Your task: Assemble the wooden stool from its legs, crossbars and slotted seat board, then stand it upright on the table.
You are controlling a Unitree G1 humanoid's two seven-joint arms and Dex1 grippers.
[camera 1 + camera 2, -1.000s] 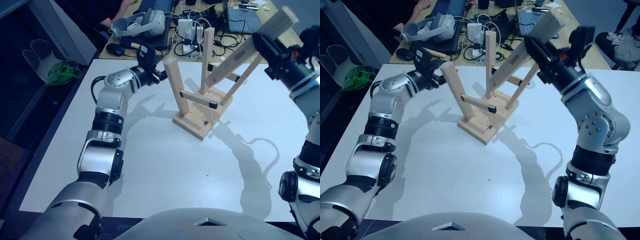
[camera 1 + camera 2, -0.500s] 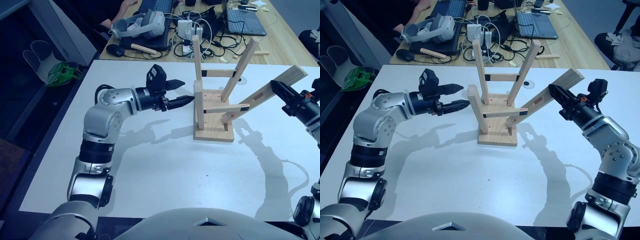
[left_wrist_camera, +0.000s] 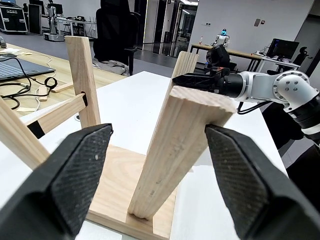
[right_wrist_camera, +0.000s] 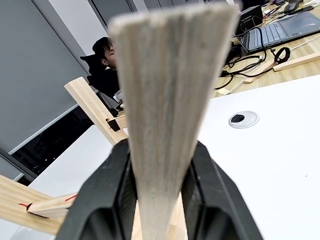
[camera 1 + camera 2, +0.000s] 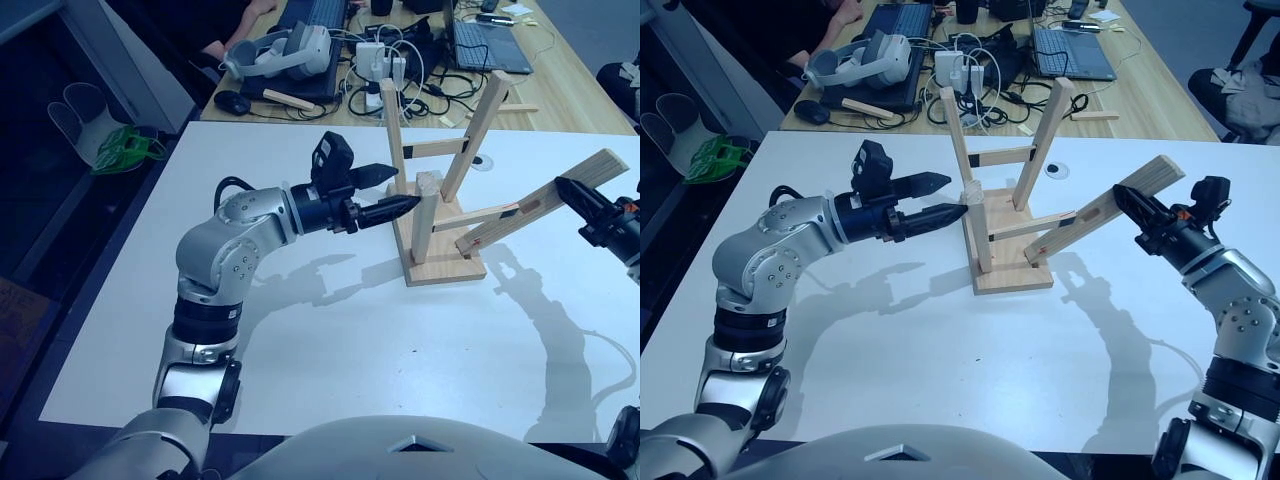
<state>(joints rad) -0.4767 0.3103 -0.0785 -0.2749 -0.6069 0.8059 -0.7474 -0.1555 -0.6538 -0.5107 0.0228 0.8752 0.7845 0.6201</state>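
The stool stands upside down on the white table, its seat board (image 5: 440, 268) flat and its legs pointing up. My left gripper (image 5: 400, 188) is open, its fingertips just short of the top of the near leg (image 3: 172, 150). My right gripper (image 5: 1145, 215) is shut on the upper end of a slanted leg (image 5: 1105, 205). That leg leans out to the right, its lower end at the seat board. A crossbar (image 5: 472, 213) reaches toward it from the near leg, its end not yet in the slot. Two more legs (image 5: 1045, 140) rise at the back.
A wooden desk behind the table holds laptops (image 5: 1065, 45), a headset (image 5: 280, 48), cables, and a loose wooden piece (image 5: 285, 97). A round cable hole (image 5: 1058, 170) lies in the table behind the stool. A green object (image 5: 125, 145) sits beyond the table's left edge.
The slanted leg has been lowered to the seat board and shifted right with the right arm. My left gripper has moved right and is now just short of the near leg's top.
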